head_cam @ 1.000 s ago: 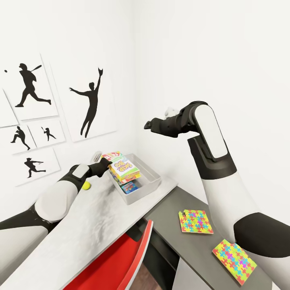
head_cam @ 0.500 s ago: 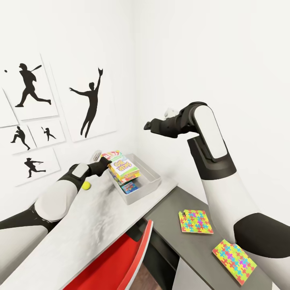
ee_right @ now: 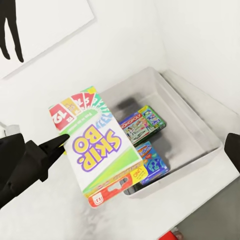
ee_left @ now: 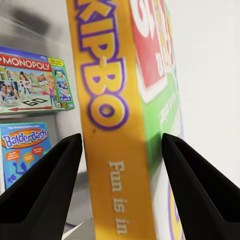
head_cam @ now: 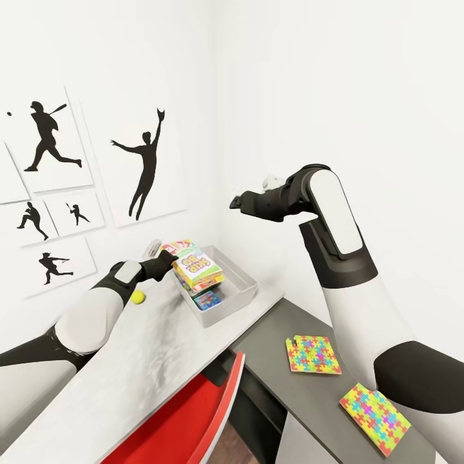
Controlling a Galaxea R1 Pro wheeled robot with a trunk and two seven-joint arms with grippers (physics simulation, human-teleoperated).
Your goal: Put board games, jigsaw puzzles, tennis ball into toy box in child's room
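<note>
My left gripper (head_cam: 170,260) is shut on the Skip-Bo board game (head_cam: 197,267), holding it tilted over the near end of the grey toy box (head_cam: 241,291); the left wrist view has its orange edge (ee_left: 107,115) between my fingers (ee_left: 45,190). Two board games lie flat in the toy box (ee_right: 200,102): Monopoly (ee_right: 143,122) and Balderdash (ee_right: 152,161). The tennis ball (head_cam: 137,296) rests on the pale table (head_cam: 129,367) beside my left wrist. Both jigsaw puzzles (head_cam: 312,354) (head_cam: 375,410) lie on the dark cabinet top. My right gripper (head_cam: 236,201) hangs open, high above the bin.
A red chair (head_cam: 193,419) is tucked under the table's front edge. White walls meet in a corner right behind the toy box, with baseball silhouettes (head_cam: 145,164) on the left wall. The dark cabinet top (head_cam: 277,374) sits lower, to the right.
My left gripper and the Skip-Bo box have shifted very slightly up and towards the wall. The right arm has barely moved.
</note>
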